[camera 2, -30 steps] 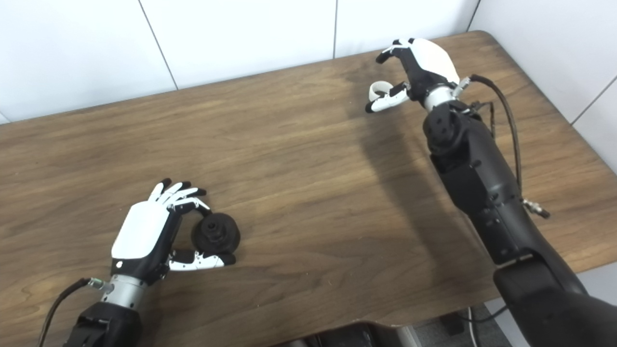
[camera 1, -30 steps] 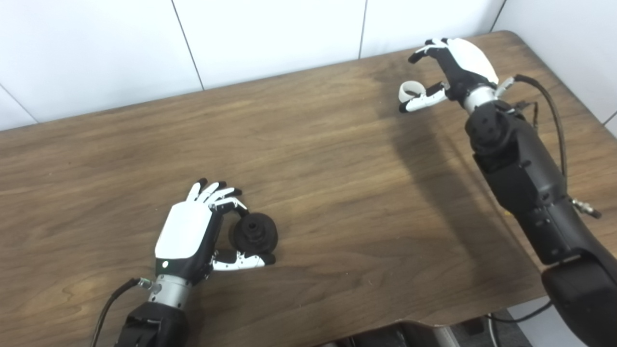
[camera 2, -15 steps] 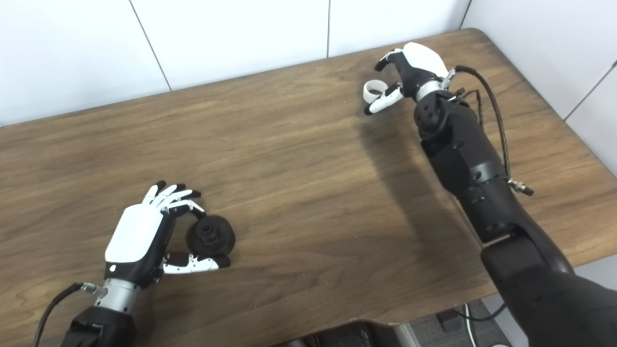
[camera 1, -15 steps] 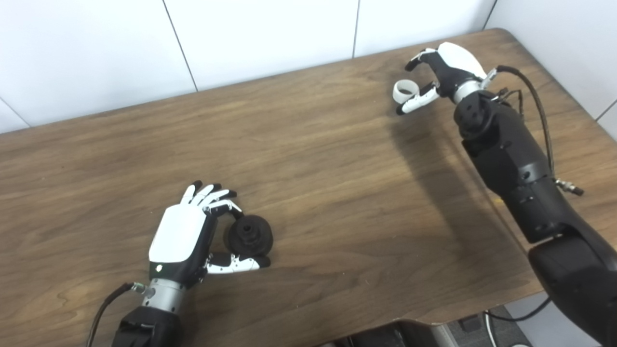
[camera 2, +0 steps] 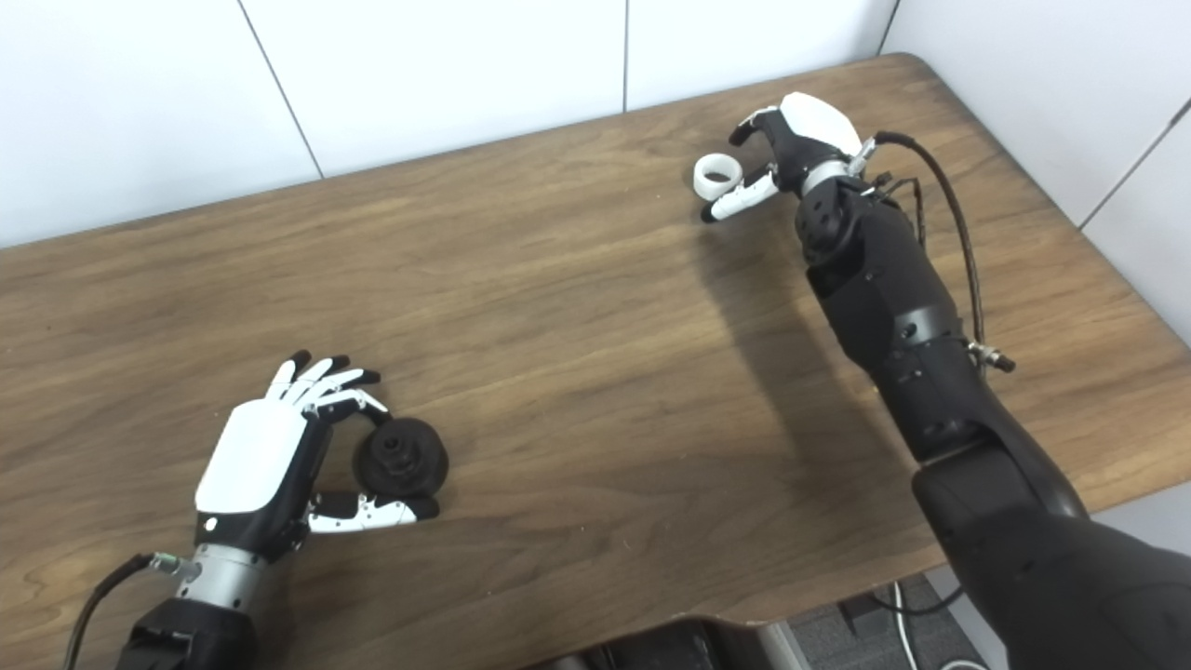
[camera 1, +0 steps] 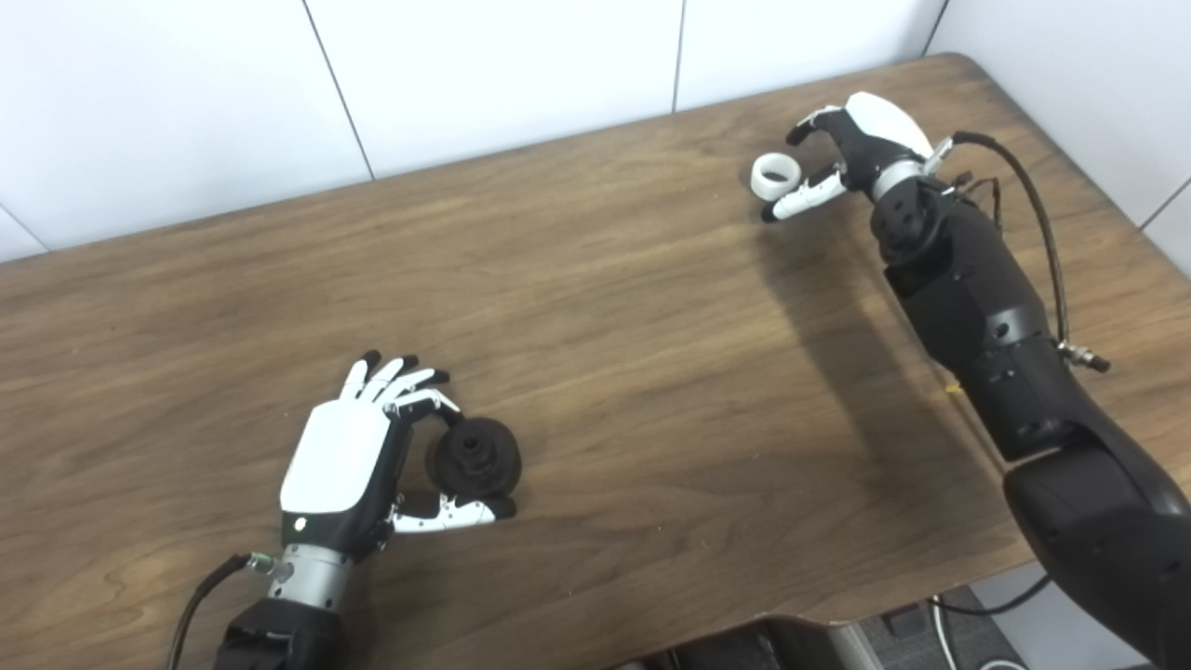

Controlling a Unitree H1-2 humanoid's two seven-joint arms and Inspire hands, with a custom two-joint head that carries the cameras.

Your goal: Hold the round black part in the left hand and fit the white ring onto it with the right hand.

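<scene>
Left hand (camera 1: 349,465) low on the desk (camera 1: 651,372), fingers and thumb cupped around the round black part (camera 1: 473,456), seemingly touching. Right hand (camera 1: 861,140) far across, curved open, white ring (camera 1: 774,174) just beyond its thumb, ungrasped.

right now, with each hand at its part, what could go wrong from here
1. The right hand sits beside the white ring, its fingers open around it, not clearly gripping. Closing off-centre could push the ring along the table toward the far edge.
2. The left hand only cups the round black part between finger and thumb; a loose hold might let it roll away or tilt on lifting.
3. The parts lie far apart, so alignment could suffer.
</scene>
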